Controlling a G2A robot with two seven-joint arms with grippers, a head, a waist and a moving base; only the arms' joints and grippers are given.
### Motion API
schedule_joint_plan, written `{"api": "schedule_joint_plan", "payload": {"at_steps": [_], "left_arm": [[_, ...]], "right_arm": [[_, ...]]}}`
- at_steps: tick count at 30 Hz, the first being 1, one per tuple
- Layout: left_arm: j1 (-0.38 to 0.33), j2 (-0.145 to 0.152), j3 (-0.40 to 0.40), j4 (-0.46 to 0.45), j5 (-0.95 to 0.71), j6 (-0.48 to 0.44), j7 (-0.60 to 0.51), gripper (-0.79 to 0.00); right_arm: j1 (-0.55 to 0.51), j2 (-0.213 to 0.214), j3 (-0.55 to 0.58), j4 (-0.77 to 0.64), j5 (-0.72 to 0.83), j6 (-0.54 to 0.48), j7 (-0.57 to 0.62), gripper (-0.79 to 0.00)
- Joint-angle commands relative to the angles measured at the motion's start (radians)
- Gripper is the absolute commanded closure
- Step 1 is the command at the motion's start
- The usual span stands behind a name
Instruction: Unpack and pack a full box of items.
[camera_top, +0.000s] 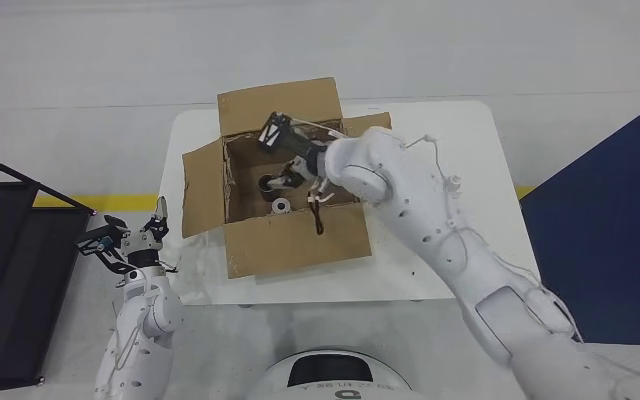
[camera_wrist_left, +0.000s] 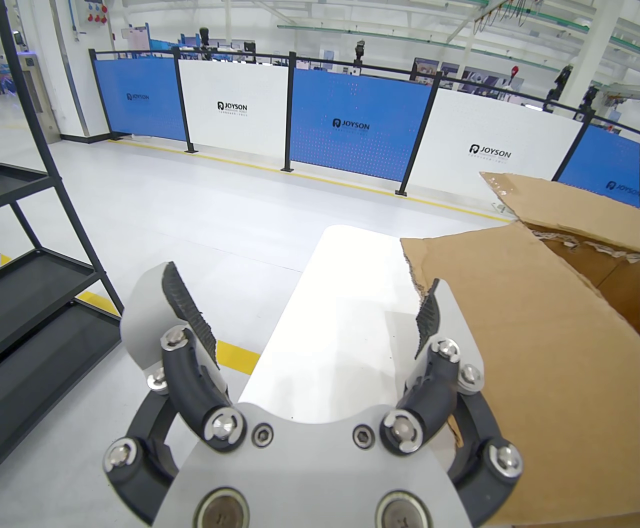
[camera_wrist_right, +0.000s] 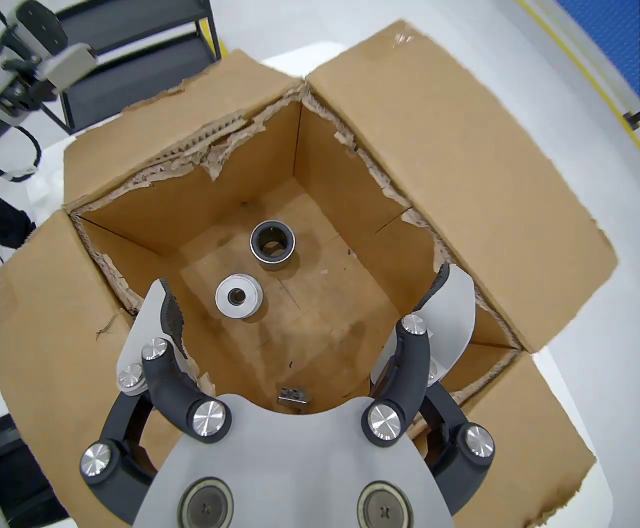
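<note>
Inside the open box (camera_wrist_right: 450, 150) lie a dark ring (camera_wrist_right: 272, 245), a silver disc (camera_wrist_right: 241, 297) just beside it, and a small block (camera_wrist_right: 294, 395) (partly hidden). The right gripper (camera_wrist_right: 305, 282) hangs above the box, spread and empty; the left gripper (camera_wrist_left: 302, 280) sits outside a side flap (camera_wrist_left: 525, 350), likewise spread

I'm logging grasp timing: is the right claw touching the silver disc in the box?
Apart. In the right wrist view the right claw hangs open, with bare cardboard showing between its fingers and the silver disc on the floor of the box.
</note>
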Motion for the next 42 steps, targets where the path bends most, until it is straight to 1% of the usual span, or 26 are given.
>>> {"api": "schedule_joint_plan", "payload": {"at_steps": [1, 7, 12, 15, 21, 28, 32, 36, 37, 38, 39, 40, 42], "left_arm": [[0.0, 0.0, 0.0, 0.0, 0.0, 0.0, 0.0, -0.785], [0.0, 0.0, 0.0, 0.0, 0.0, 0.0, 0.0, -0.785], [0.0, 0.0, 0.0, 0.0, 0.0, 0.0, 0.0, -0.785], [0.0, 0.0, 0.0, 0.0, 0.0, 0.0, 0.0, -0.785], [0.0, 0.0, 0.0, 0.0, 0.0, 0.0, 0.0, -0.785], [0.0, 0.0, 0.0, 0.0, 0.0, 0.0, 0.0, -0.785], [0.0, 0.0, 0.0, 0.0, 0.0, 0.0, 0.0, -0.785], [0.0, 0.0, 0.0, 0.0, 0.0, 0.0, 0.0, -0.785], [0.0, 0.0, 0.0, 0.0, 0.0, 0.0, 0.0, -0.785], [0.0, 0.0, 0.0, 0.0, 0.0, 0.0, 0.0, -0.785], [0.0, 0.0, 0.0, 0.0, 0.0, 0.0, 0.0, -0.785], [0.0, 0.0, 0.0, 0.0, 0.0, 0.0, 0.0, -0.785], [0.0, 0.0, 0.0, 0.0, 0.0, 0.0, 0.0, -0.785]], "right_arm": [[0.037, -0.02, -0.044, 0.074, 0.027, 0.011, 0.003, -0.785], [0.106, -0.08, -0.146, 0.269, 0.113, 0.006, 0.031, -0.785], [0.157, -0.127, -0.201, 0.404, 0.167, -0.016, 0.043, -0.785], [0.184, -0.155, -0.232, 0.482, 0.176, -0.011, 0.052, -0.785], [0.219, -0.208, -0.271, 0.605, 0.22, -0.054, 0.022, -0.785], [0.242, -0.269, -0.316, 0.728, 0.251, -0.121, 0.019, -0.785], [0.26, -0.296, -0.331, 0.784, 0.249, -0.125, 0.014, -0.785], [0.278, -0.327, -0.351, 0.848, 0.237, -0.125, 0.034, -0.785], [0.28, -0.331, -0.351, 0.859, 0.241, -0.132, 0.032, -0.77], [0.284, -0.336, -0.352, 0.874, 0.243, -0.14, 0.028, -0.714], [0.289, -0.343, -0.353, 0.892, 0.243, -0.147, 0.021, -0.699], [0.292, -0.346, -0.353, 0.899, 0.243, -0.148, 0.014, -0.643], [0.299, -0.355, -0.35, 0.92, 0.242, -0.145, -0.02, -0.468]]}}
